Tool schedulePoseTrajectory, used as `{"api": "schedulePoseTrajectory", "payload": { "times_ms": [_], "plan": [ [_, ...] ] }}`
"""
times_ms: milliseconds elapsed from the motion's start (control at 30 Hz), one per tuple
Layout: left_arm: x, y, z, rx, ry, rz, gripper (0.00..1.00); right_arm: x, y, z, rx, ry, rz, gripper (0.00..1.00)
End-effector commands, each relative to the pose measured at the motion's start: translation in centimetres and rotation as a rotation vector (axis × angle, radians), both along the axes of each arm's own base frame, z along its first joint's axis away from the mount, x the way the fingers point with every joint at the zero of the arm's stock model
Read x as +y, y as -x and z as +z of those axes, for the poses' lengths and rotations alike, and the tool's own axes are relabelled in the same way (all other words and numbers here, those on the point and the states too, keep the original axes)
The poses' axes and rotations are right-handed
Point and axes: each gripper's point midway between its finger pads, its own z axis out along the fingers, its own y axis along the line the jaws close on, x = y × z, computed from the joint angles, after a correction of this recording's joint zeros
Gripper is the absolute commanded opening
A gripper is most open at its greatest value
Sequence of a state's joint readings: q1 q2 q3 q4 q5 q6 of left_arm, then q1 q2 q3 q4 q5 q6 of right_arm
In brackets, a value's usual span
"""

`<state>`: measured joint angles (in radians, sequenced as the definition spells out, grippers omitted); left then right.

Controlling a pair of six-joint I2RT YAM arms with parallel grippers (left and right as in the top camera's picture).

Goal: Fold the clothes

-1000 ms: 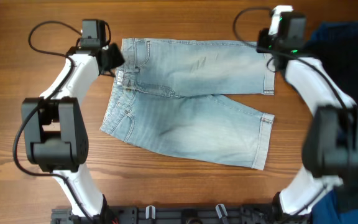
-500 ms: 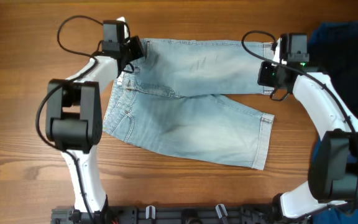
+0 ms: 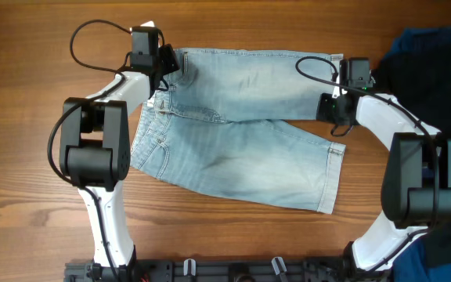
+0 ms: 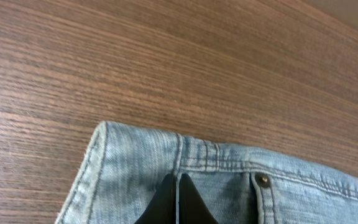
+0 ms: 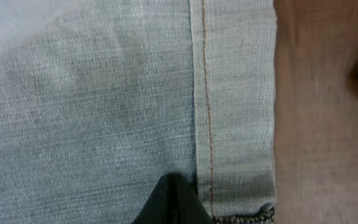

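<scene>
The pale blue denim shorts [image 3: 241, 133] lie flat on the wooden table, waistband to the left and both legs pointing right. My left gripper [image 3: 168, 63] is shut, its tips over the far corner of the waistband [image 4: 129, 168], next to a belt loop and a rivet. In the left wrist view the gripper [image 4: 176, 186] has flat cloth around its tips. My right gripper [image 3: 333, 110] is shut over the hem of the far leg, near its lower corner. In the right wrist view the gripper [image 5: 174, 186] sits just left of the stitched hem [image 5: 235, 93].
A dark blue garment [image 3: 437, 55] lies heaped at the table's right edge, just beyond the right arm. A black rail [image 3: 233, 270] runs along the front edge. Arm cables loop above both wrists.
My right gripper moved down along the far leg's hem toward its lower corner. My left gripper came in from the left onto the waistband corner, then barely shifted.
</scene>
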<state>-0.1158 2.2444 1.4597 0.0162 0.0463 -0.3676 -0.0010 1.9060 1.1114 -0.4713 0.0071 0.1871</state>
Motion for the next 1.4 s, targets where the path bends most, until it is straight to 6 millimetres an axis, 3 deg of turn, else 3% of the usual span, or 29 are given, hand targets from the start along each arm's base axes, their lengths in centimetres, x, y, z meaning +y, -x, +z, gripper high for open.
{"api": "schedulePoseTrajectory", "payload": {
  "times_ms": [0, 133, 267, 367, 467, 533, 600, 667, 800, 1000, 1133, 1233, 1367],
  "plan": [
    [1.6, -0.6, -0.1, -0.019, -0.046, 0.035, 0.04, 0.2, 6.2, -4.7, 0.254, -0.009, -0.021, 0.05],
    [2.4, -0.9, 0.1, -0.028, -0.045, 0.050, 0.04, 0.2, 7.0, -4.6, 0.289, -0.007, -0.020, 0.04],
    [2.4, -1.9, 1.4, -0.094, -0.040, 0.050, 0.04, -0.2, 4.3, -3.0, 0.217, 0.016, -0.022, 0.04],
    [2.3, -3.0, 5.3, -0.178, -0.030, 0.051, 0.04, 0.0, 0.9, 0.9, 0.132, 0.011, 0.009, 0.04],
    [2.2, -2.5, 11.4, -0.245, -0.020, 0.049, 0.04, 1.0, -1.7, 6.6, 0.055, -0.043, 0.029, 0.06],
    [2.3, -0.4, 13.6, -0.194, -0.023, 0.045, 0.05, 2.0, -1.2, 9.4, 0.060, -0.100, 0.044, 0.08],
    [2.5, 2.3, 13.9, -0.094, -0.032, 0.041, 0.07, 2.3, 0.3, 10.4, 0.101, -0.124, 0.035, 0.10],
    [2.7, 5.0, 13.2, 0.020, -0.044, 0.038, 0.07, 2.3, 2.8, 10.0, 0.202, -0.130, 0.005, 0.08],
    [3.0, 8.4, 10.3, 0.203, -0.063, 0.035, 0.06, 2.3, 7.2, 7.8, 0.372, -0.135, -0.042, 0.04],
    [3.2, 9.7, 9.0, 0.275, -0.071, 0.034, 0.09, 1.9, 10.8, 4.3, 0.476, -0.117, -0.100, 0.04],
    [3.4, 10.0, 8.7, 0.294, -0.068, 0.044, 0.10, 1.8, 11.5, 1.7, 0.461, -0.110, -0.142, 0.04],
    [3.9, 10.4, 8.5, 0.314, -0.067, 0.056, 0.09, 1.1, 10.9, 0.3, 0.409, -0.077, -0.149, 0.04],
    [5.5, 11.0, 8.1, 0.346, -0.064, 0.088, 0.09, -0.5, 9.2, -0.1, 0.327, 0.003, -0.212, 0.05]
  ]
}}
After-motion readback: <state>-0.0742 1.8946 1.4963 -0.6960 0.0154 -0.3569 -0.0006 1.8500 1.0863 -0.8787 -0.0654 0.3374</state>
